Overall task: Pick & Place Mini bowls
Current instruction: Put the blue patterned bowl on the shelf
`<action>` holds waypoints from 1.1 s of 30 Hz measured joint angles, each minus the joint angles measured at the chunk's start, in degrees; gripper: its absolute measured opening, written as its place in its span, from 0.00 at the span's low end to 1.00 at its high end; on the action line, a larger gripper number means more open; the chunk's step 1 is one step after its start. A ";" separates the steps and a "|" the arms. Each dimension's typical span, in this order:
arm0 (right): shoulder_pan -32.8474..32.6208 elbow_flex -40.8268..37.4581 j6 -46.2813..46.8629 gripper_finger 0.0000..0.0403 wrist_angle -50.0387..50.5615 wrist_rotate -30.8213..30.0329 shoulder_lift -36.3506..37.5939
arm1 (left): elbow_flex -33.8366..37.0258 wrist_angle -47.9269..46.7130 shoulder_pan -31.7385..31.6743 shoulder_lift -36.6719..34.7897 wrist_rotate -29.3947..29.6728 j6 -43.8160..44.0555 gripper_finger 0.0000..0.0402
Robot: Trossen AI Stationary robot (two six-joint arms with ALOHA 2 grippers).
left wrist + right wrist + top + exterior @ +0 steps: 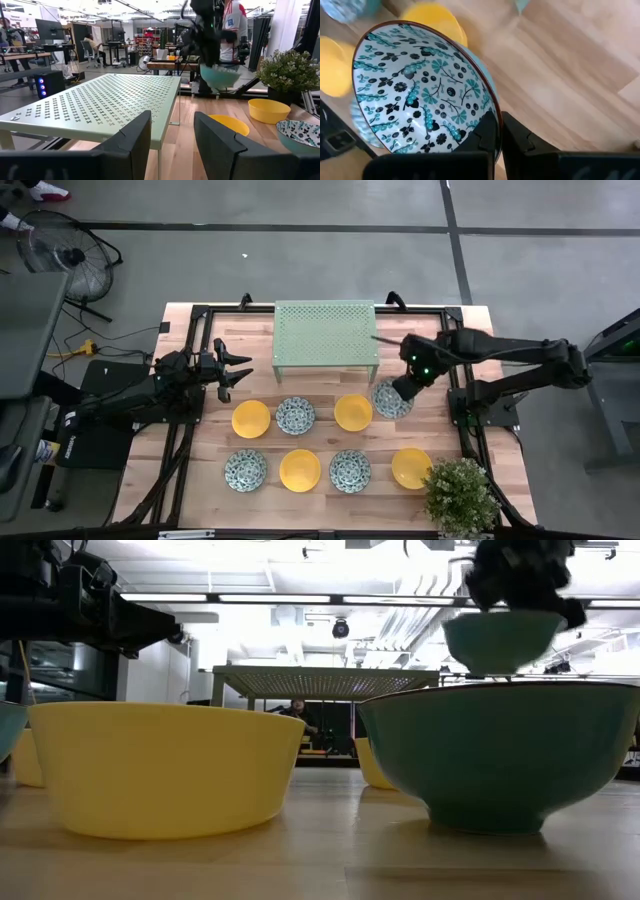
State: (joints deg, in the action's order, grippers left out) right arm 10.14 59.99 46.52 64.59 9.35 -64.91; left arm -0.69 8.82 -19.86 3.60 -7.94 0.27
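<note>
So the right gripper (497,132) has one patterned bowl (422,90) pinched by the rim, one finger inside and one outside, jaws nearly closed since only the thin wall sits between them. The bowl hangs tilted off the fingers, lifted clear of the table; in the low view it floats above the others (500,640). From above it sits just off the front right corner of the green perforated rack (325,330), right under the claw.

The rest of the mini bowls are on the wood, back toward the table's front edge from that claw: a yellow one (353,412) closest, then a patterned one (295,416), then more in two rows.

The left gripper (232,368) is parked well away, fingers partly open with nothing in them.

Handling-wise these look like glazed ceramic, though I can't be sure it isn't melamine. Either way: stiff, slick, probably chippable. A rim pinch is the only real grab point, and with the weight hanging to one side it could swivel in the grip, so I'd move slowly and set it down gently.
</note>
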 joint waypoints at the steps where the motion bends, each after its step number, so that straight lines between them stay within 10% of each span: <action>1: 0.37 1.53 0.00 0.00 0.73 -0.25 -0.14 | 0.00 0.00 0.02 0.02 -0.02 -0.02 0.37; 33: 16.20 29.13 -14.37 0.01 3.25 -2.07 -20.84 | 0.00 0.00 0.02 0.00 -0.11 -0.01 0.37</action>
State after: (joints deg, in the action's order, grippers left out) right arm 26.34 89.12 32.15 67.83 7.28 -85.74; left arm -0.69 8.82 -19.84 3.60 -8.05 0.27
